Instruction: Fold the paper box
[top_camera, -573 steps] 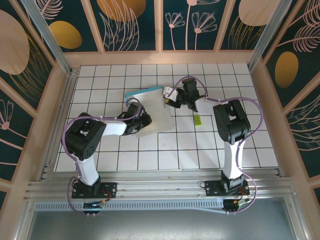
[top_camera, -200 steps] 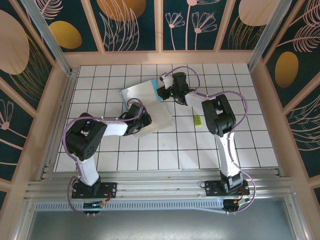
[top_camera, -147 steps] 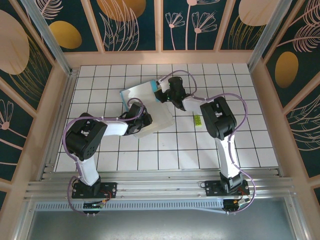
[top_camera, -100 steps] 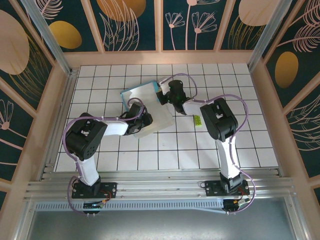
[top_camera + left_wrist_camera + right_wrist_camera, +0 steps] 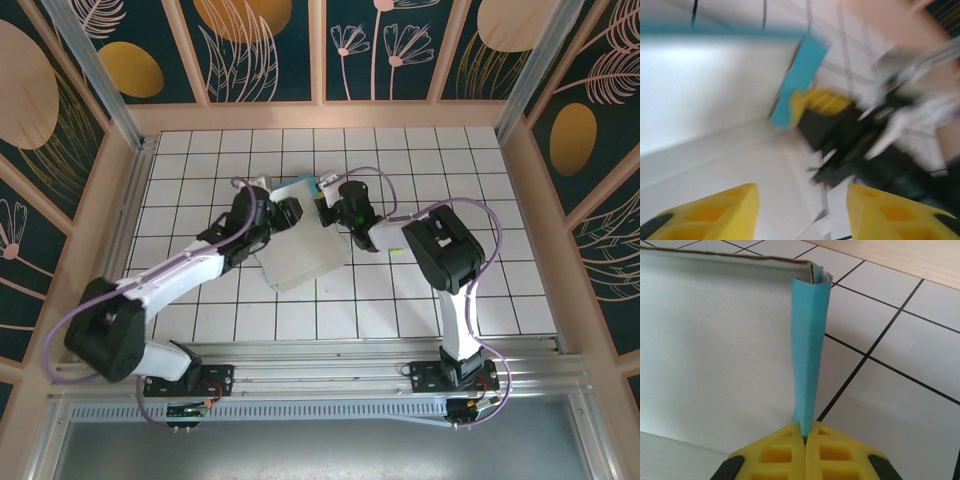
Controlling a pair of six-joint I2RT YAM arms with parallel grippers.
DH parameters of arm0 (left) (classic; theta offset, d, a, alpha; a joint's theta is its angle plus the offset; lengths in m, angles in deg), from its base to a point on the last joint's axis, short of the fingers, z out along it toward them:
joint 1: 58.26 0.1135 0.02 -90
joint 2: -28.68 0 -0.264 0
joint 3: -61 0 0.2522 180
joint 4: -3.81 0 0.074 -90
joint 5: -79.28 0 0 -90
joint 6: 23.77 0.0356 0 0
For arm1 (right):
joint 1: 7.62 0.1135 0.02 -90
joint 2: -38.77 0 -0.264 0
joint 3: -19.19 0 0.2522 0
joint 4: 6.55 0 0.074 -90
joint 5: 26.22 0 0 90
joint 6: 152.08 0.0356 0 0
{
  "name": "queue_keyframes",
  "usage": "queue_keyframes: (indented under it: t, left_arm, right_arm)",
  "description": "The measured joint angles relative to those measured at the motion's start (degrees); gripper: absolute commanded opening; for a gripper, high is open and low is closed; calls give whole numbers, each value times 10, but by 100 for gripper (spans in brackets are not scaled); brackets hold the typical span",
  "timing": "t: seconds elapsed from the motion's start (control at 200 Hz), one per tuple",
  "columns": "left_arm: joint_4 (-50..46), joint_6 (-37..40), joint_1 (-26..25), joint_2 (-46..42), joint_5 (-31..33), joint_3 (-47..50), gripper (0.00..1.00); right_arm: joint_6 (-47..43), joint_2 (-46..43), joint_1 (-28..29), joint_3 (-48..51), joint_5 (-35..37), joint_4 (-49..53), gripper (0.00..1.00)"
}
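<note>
We are seeing the left gripper (image 5: 802,200), which has risen over the paper box, hanging wide open and empty. The right gripper (image 5: 805,436) is pinching tight the box's upright turquoise flap (image 5: 810,350). The box is lying white side up in the middle of the table (image 5: 450,150).

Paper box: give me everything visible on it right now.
The paper box is thin cardboard, white inside, turquoise outside, lying mostly flat on the tiled table. Its far panel stands up. The right hand is shut on a narrow turquoise corner flap, holding it upright. The left hand is open over the white inside; contact unclear.
</note>
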Motion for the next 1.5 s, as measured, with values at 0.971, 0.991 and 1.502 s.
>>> queue_keyframes:
  t: [0.971, 0.991, 1.502]
  left_arm:
    - [-407, 554, 124, 250, -276, -293, 76]
    - [-408, 554, 125, 254, -282, -293, 74]
    - [-395, 545, 118, 253, -296, -271, 31]
  right_arm:
    - [-2, -102, 26, 204, -5, -167, 0]
    - [-3, -102, 26, 204, -7, -167, 0]
    - [-7, -92, 27, 163, -9, -132, 9]
